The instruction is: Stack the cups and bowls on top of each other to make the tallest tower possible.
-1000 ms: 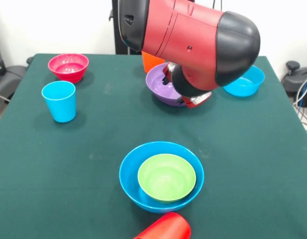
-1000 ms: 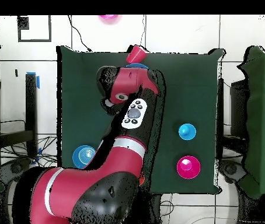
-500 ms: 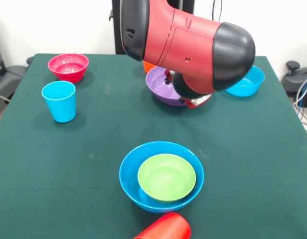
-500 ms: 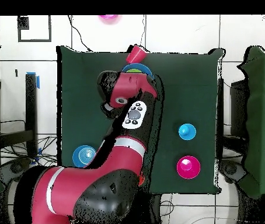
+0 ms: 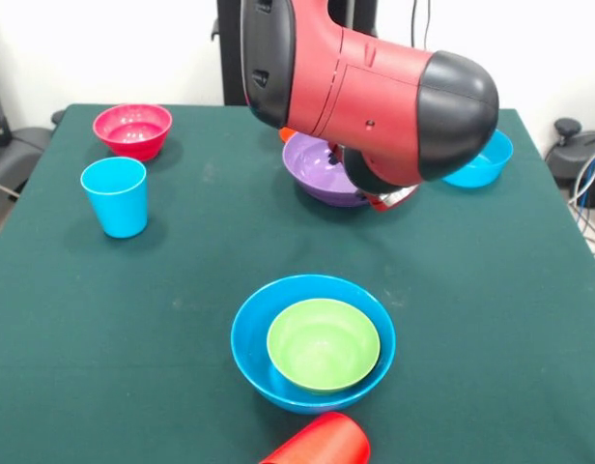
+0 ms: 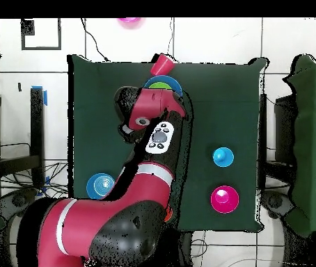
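A purple bowl [image 5: 317,172] stands at the far middle of the table. The red and black arm [image 5: 375,92] hangs over it and covers most of my gripper [image 5: 330,152], which reaches down into or just above this bowl. An orange cup [image 5: 287,134] peeks out behind the bowl. Near the front sits a blue bowl [image 5: 257,350] with a lime green bowl [image 5: 324,344] nested inside it. At the front edge a red cup [image 5: 319,445] lies on its side. On the left a light blue cup [image 5: 115,197] stands upright.
A crimson bowl [image 5: 133,130] sits at the far left corner and another blue bowl [image 5: 483,160] at the far right. In the overhead view the arm [image 6: 154,132] spans the table's middle, and a pink object [image 6: 128,21] lies beyond the table's top edge.
The arm's wrist has sunk slightly and shifted toward the front, hiding more of the orange cup. The bowls and cups have not moved.
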Robot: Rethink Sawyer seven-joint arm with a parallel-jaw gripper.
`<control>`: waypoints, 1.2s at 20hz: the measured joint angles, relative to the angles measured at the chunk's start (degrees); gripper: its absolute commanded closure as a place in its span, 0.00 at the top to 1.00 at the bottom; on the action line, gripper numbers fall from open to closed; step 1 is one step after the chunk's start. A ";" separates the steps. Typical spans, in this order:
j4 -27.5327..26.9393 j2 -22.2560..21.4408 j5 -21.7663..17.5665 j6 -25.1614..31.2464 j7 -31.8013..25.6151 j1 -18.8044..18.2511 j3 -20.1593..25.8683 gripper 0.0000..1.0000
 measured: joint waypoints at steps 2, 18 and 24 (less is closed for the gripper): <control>0.12 0.00 -0.01 -0.58 0.00 0.00 0.21 1.00; 0.37 1.65 -0.01 -9.91 0.00 0.17 0.35 1.00; 1.72 2.04 0.00 -11.04 0.00 0.17 0.35 1.00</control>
